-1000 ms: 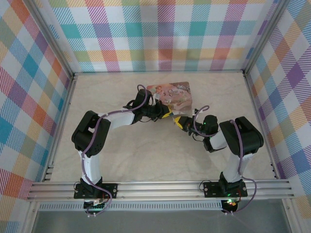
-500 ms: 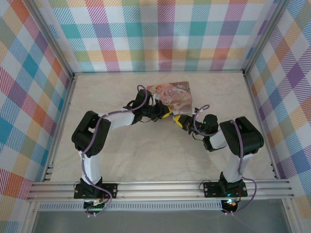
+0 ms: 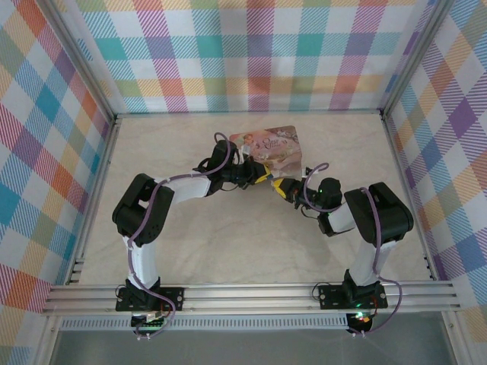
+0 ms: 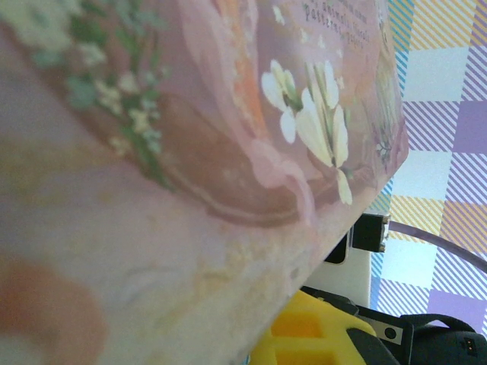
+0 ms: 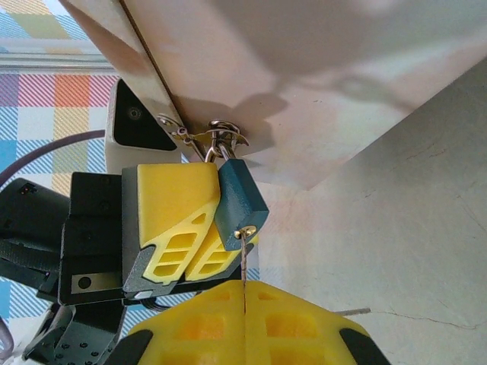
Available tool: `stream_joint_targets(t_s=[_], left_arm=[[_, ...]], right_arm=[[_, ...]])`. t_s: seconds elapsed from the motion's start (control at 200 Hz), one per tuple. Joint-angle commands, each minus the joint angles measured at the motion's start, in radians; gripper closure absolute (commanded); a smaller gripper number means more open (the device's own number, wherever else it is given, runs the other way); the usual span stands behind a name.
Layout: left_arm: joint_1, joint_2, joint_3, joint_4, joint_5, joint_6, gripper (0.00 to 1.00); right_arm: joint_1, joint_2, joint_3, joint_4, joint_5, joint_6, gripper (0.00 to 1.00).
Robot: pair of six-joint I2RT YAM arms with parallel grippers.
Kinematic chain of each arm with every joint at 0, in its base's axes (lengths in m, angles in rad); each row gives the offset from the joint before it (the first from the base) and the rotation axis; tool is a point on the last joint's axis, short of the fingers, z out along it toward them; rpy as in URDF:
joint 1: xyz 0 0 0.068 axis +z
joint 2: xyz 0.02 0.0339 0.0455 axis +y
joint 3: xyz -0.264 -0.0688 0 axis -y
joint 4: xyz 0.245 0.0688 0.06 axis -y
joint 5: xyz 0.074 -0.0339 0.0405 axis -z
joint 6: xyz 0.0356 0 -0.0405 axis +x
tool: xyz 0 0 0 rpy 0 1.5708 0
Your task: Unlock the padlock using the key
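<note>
Top external: bare table (image 3: 228, 243) open from 6 to 9 o'clock, walls (image 3: 251, 53) well apart from arms. I see left gripper (image 3: 259, 176) and right gripper (image 3: 283, 188) nose to nose at near edge of box (image 3: 270, 144); fingertips too small to read. Left wrist: box print blurred, too close for me. Right wrist: teal padlock (image 5: 240, 199) hangs from hasp (image 5: 221, 141) at 12 o'clock, key (image 5: 243, 262) edge-on in its base. Right gripper clamped on key. Left fingers (image 5: 179, 228) together, touching padlock; pinch unclear.
</note>
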State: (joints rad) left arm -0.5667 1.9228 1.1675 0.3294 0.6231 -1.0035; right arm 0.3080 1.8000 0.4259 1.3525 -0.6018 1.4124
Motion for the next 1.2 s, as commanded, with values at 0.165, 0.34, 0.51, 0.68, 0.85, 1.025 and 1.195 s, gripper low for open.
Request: stream_joint_targets(t_s=[0.165, 0.34, 0.51, 0.68, 0.85, 1.025, 1.195], left_arm=[[-0.018, -0.061, -0.017, 0.093, 0.074, -0.031, 0.95], [-0.018, -0.062, -0.017, 0.103, 0.081, -0.034, 0.95], [-0.018, -0.064, -0.02, 0.115, 0.081, -0.036, 0.95], [-0.019, -0.064, -0.017, 0.12, 0.081, -0.039, 0.95], [-0.021, -0.062, -0.018, 0.144, 0.077, -0.053, 0.95], [-0.024, -0.063, -0.017, 0.146, 0.071, -0.056, 0.95], [-0.024, -0.064, -0.017, 0.144, 0.064, -0.057, 0.95]], right_arm=[[-0.001, 0.018, 0.037, 0.054, 0.094, 0.128, 1.0], [-0.005, -0.006, 0.009, 0.054, 0.156, 0.186, 1.0], [-0.007, -0.003, 0.011, 0.054, 0.169, 0.243, 1.0], [-0.006, -0.008, 0.017, 0.054, 0.168, 0.27, 1.0], [0.002, -0.006, 0.016, 0.054, 0.159, 0.277, 1.0], [0.022, 0.001, 0.013, 0.053, 0.162, 0.252, 1.0], [0.034, -0.02, 0.012, 0.034, 0.172, 0.221, 1.0]])
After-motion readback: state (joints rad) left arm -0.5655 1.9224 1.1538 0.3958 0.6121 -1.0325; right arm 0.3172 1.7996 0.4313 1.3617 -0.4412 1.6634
